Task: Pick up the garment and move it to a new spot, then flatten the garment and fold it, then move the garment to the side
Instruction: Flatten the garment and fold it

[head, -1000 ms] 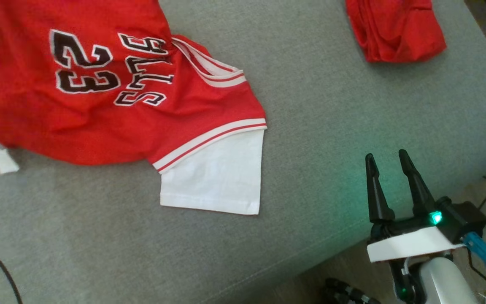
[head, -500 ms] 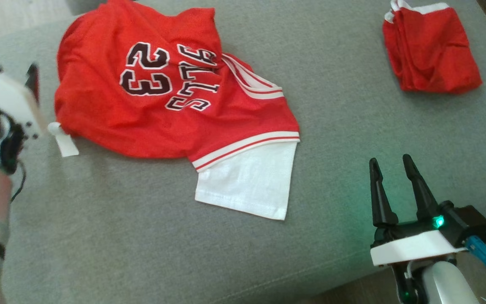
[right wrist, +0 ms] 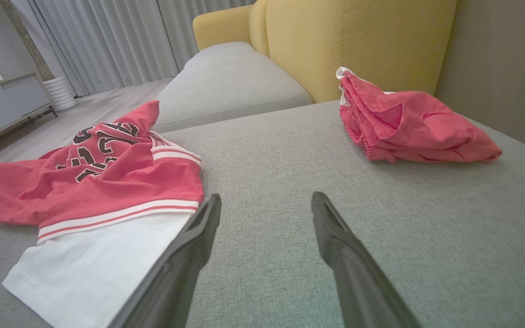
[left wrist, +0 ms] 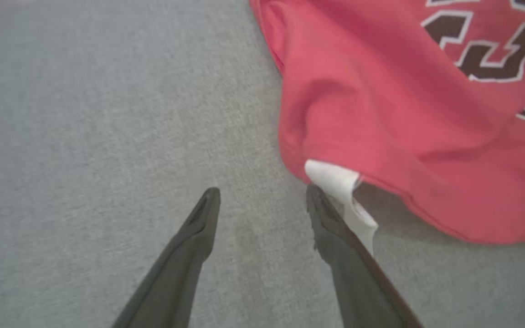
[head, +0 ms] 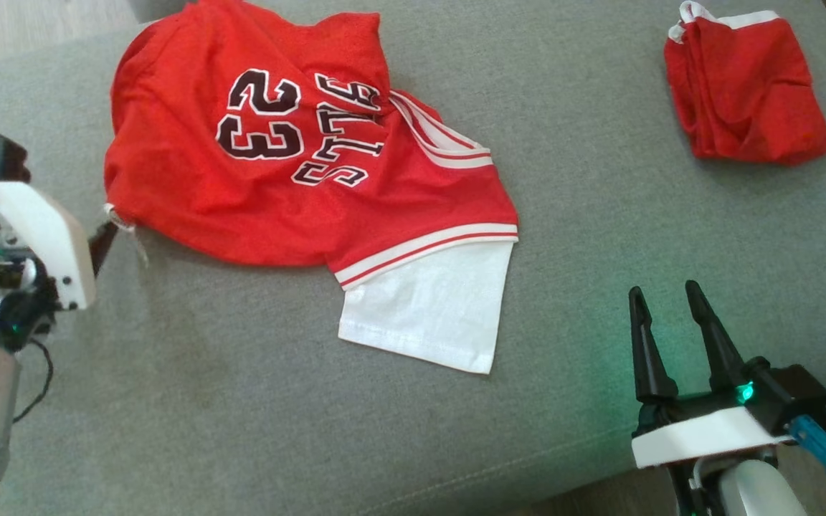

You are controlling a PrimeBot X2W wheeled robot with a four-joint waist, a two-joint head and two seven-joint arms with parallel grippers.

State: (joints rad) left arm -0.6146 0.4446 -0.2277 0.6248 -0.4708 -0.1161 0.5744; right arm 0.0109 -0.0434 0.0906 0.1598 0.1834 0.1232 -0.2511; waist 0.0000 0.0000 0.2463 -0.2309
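The garment point(head: 277, 193) is a red jersey with "23" in black and a white sleeve point(head: 427, 308); it lies crumpled on the grey cushion point(head: 241, 401). My left gripper point(head: 108, 233) sits at the jersey's left edge. In the left wrist view my left gripper point(left wrist: 262, 196) is open, with bare cushion between the fingers. A white tag point(left wrist: 342, 191) on the hem lies against the outer side of one finger. My right gripper point(head: 662, 288) stands open near the cushion's front edge, apart from the sleeve. In the right wrist view my right gripper point(right wrist: 266, 198) holds nothing, and the garment point(right wrist: 107, 177) lies to the left.
A second red garment point(head: 746, 86) lies bunched at the far right of the cushion, also seen as a red bundle point(right wrist: 408, 123) before a yellow backrest point(right wrist: 381, 36). Bare grey cushion stretches between the two garments. The front edge point(head: 528, 466) drops to the floor.
The head camera has swung, so the whole picture has shifted. My left gripper has come into view and settled by the jersey's left edge near the white tag. The right gripper has stayed put.
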